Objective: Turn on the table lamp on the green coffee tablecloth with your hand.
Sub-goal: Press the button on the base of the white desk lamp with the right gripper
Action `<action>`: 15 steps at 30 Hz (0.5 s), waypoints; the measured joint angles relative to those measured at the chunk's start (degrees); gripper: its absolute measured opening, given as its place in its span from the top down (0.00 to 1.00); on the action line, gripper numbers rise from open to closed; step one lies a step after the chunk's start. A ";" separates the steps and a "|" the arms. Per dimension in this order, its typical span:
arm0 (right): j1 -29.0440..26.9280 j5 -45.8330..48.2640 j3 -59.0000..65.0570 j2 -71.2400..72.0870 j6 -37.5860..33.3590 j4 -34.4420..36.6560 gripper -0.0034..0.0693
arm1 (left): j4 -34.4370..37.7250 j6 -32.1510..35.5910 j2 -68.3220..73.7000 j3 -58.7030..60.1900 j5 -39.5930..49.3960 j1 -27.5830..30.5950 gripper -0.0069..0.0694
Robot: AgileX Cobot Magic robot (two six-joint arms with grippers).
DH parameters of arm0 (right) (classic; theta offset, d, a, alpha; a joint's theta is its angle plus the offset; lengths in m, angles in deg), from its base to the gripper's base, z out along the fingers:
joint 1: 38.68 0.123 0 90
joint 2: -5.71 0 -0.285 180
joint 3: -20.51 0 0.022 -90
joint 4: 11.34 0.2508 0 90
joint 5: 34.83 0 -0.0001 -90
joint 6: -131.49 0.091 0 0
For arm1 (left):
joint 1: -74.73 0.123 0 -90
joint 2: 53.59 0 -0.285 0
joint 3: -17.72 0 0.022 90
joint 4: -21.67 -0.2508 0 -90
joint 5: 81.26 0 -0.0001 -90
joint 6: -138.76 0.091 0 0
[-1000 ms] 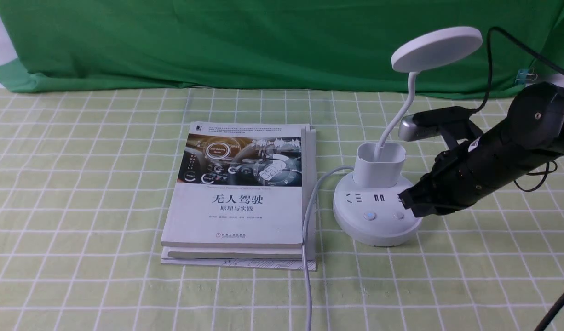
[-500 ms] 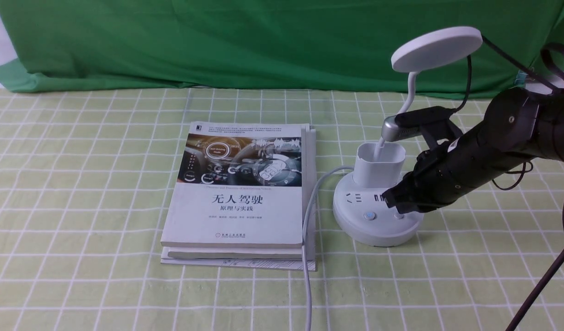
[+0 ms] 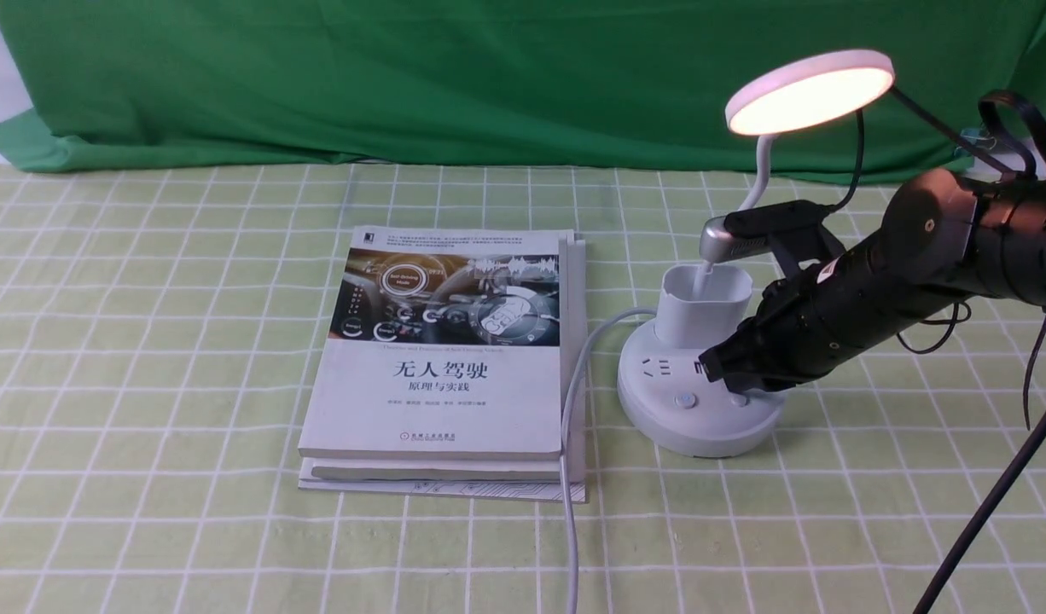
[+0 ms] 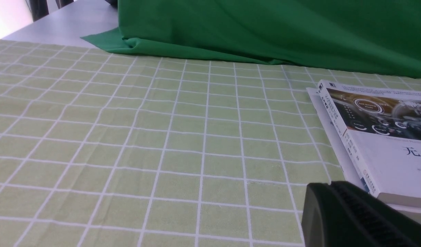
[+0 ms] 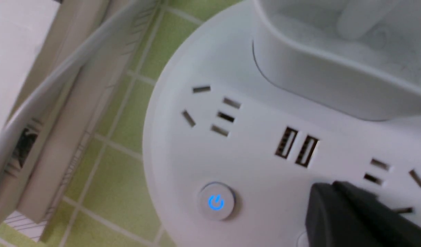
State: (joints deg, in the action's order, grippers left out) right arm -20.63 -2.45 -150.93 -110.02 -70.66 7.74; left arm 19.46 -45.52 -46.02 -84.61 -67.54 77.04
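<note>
Light is on: table lamp (image 3: 704,317) disc glows, dark half a second ago. Your right gripper (image 3: 729,368), jaws apparently closed, has landed on its base's right button. Lamp sits right of the book (image 3: 446,358) on the green coffee tablecloth (image 3: 190,341). Task looks done.

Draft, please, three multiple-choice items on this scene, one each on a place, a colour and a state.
1. The white plastic gooseneck table lamp stands where, relative to the stacked white-covered books?
A. robot's left of them
B. robot's right of them
C. on top of them

2. What colour glows on the lamp base's round power button?
A. red
B. blue
C. green

3. The lamp's flat round disc head is:
A. lit
B. dark
C. detached

Answers: 1 B, the front view shows it right of the books; 2 B, a blue power symbol shows in the right wrist view; 3 A, its underside glows warm.
</note>
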 joint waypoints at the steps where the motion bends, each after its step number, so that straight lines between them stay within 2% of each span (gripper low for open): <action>1: 0.00 0.08 0.06 0.11 0.00 0.00 0.91 | 0.00 0.00 0.00 0.00 0.00 0.00 0.91; 15: 0.00 4.40 1.47 3.44 -0.02 -0.47 0.91 | 0.00 0.00 0.00 0.00 0.00 0.00 0.91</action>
State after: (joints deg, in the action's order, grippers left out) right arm -20.63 1.95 -149.46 -106.57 -70.68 7.26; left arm 19.46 -45.52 -46.02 -84.61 -67.54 77.04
